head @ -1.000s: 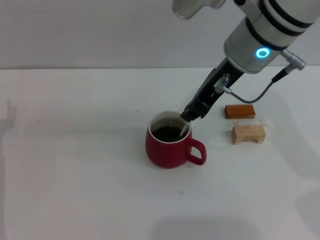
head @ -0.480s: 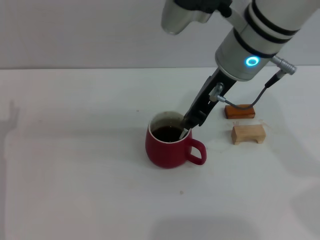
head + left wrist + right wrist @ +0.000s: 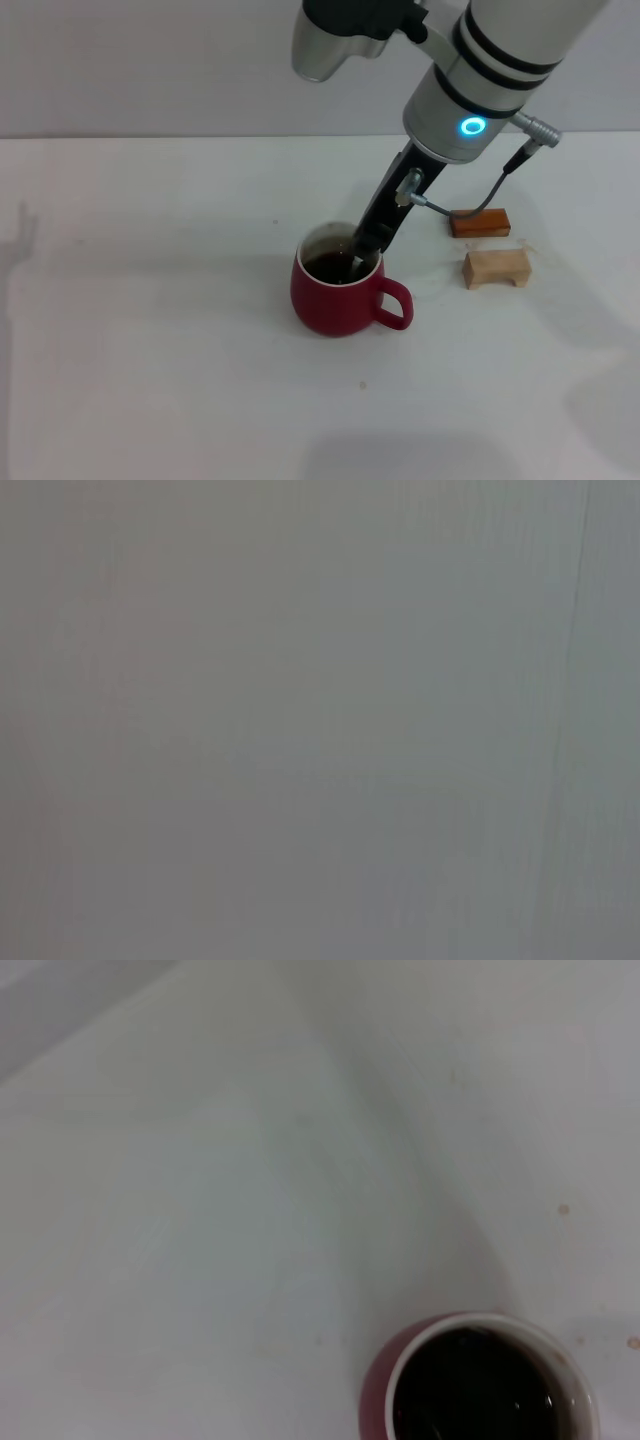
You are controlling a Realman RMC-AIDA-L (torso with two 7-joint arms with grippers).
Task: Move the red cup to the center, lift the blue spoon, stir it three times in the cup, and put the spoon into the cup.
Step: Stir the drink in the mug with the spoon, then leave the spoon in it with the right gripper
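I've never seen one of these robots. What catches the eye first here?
A dark-red cup of dark liquid stands mid-table, handle toward the robot's right. The right gripper reaches down over its rim, dipping a spoon into the liquid. To the cup's right lie an orange-brown block and a pale wooden block.

The head camera looked forward and down from above, taking in the white table [image 3: 150, 330], the red cup [image 3: 340, 295] near the middle and the right arm reaching in from the upper right. The right wrist camera sat much nearer, looking down on the same table [image 3: 200, 1210] and cup [image 3: 478, 1380], which lay at its frame's edge. The left wrist camera faced only a plain grey surface and shared nothing with the others.
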